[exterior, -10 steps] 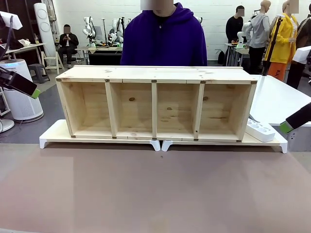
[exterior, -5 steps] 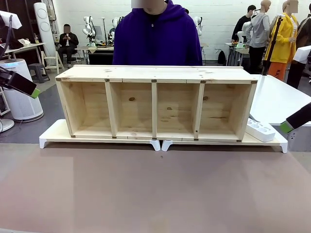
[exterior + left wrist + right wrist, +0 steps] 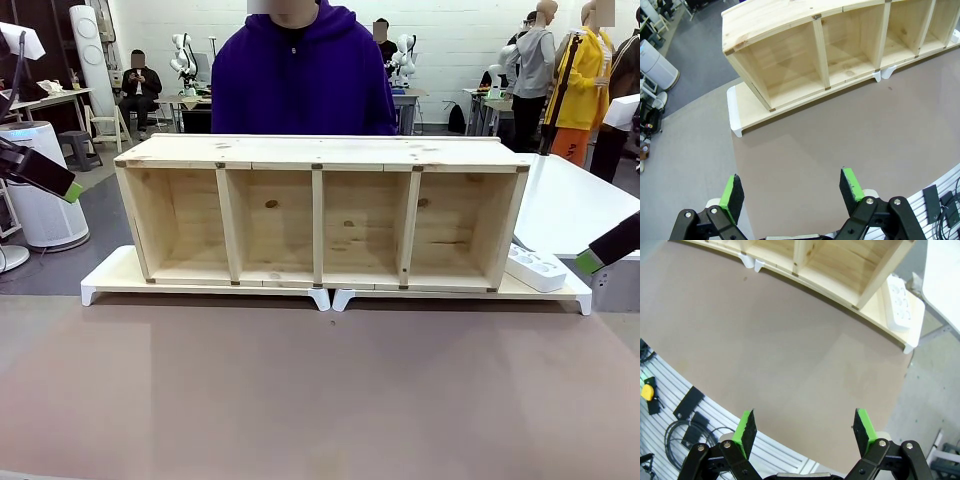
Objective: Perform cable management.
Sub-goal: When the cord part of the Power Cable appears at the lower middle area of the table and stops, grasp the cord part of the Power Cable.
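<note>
The cable lies coiled on the white rack beside the table. My left gripper (image 3: 790,186) hangs open and empty high over the brown table's left end (image 3: 830,145); its green-padded tip shows at the far left of the front view (image 3: 72,191). My right gripper (image 3: 805,426) is also open and empty, above the table's right end, and its tip enters the front view at the right edge (image 3: 588,262). A white power strip (image 3: 535,268) (image 3: 900,302) lies on the white riser just right of the wooden shelf.
A long wooden shelf (image 3: 320,150) with several empty open compartments stands on two white risers (image 3: 110,280) across the table's far side. A person in a purple hoodie (image 3: 300,85) stands behind it. A white table (image 3: 570,200) sits at the right.
The person behind the shelf has shifted to the left. Both grippers have stayed where they were, open.
</note>
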Available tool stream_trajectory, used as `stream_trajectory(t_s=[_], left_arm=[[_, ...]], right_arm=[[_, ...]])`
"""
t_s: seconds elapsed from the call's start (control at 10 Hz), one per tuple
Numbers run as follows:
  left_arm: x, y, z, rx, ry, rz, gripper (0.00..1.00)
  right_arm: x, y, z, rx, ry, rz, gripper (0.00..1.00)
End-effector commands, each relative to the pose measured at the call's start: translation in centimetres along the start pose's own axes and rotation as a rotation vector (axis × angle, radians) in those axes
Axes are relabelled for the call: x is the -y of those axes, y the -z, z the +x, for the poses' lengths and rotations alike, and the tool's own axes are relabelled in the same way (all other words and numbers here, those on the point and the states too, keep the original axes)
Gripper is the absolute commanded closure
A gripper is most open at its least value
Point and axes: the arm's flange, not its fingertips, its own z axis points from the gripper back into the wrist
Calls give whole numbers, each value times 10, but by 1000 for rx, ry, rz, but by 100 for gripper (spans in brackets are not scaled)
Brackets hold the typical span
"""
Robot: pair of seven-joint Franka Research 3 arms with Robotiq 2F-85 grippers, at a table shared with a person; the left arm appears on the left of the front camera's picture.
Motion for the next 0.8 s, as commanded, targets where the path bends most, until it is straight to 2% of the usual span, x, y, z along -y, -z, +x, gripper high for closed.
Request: stream_trajectory(t_s=[0.0, 0.7], left_arm=[[-3, 1, 2, 13, 15, -1, 0], [-3, 1, 2, 13, 15, -1, 0]], right_arm=[[0, 2, 1, -5, -2, 3, 0], [0, 2, 1, -5, -2, 3, 0]])
